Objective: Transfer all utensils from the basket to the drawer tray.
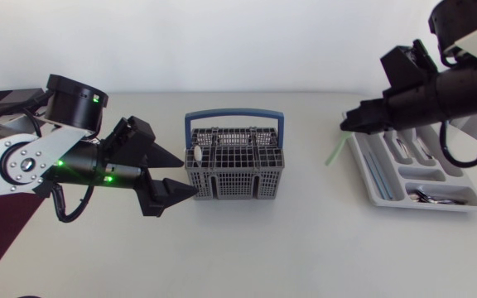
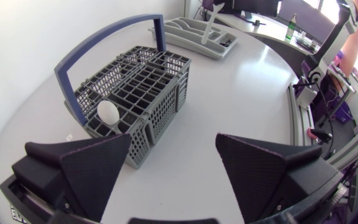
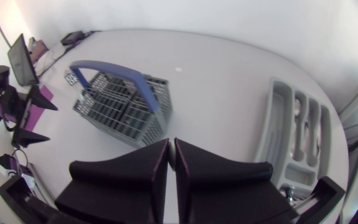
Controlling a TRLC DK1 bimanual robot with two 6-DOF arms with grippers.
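From above, the left pincer [image 1: 188, 175] gapes wide and empty beside the basket [image 1: 235, 185], which holds a white spoon [image 1: 197, 154]. The right pincer [image 1: 346, 125], at the edge of the tray [image 1: 373, 178], pinches a pale green stick [image 1: 335, 152] whose top is hidden. Left wrist: the spoon's handle is hidden. Right wrist: the stick barely shows.

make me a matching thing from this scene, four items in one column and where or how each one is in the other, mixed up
Things:
1. white spoon
2. left gripper
3. green utensil
4. drawer tray

Places or states:
a. open, beside the basket
b. clamped in the right gripper
c. standing in the basket
d. on the table below the right arm

Pairs: 1-c, 2-a, 3-b, 4-d
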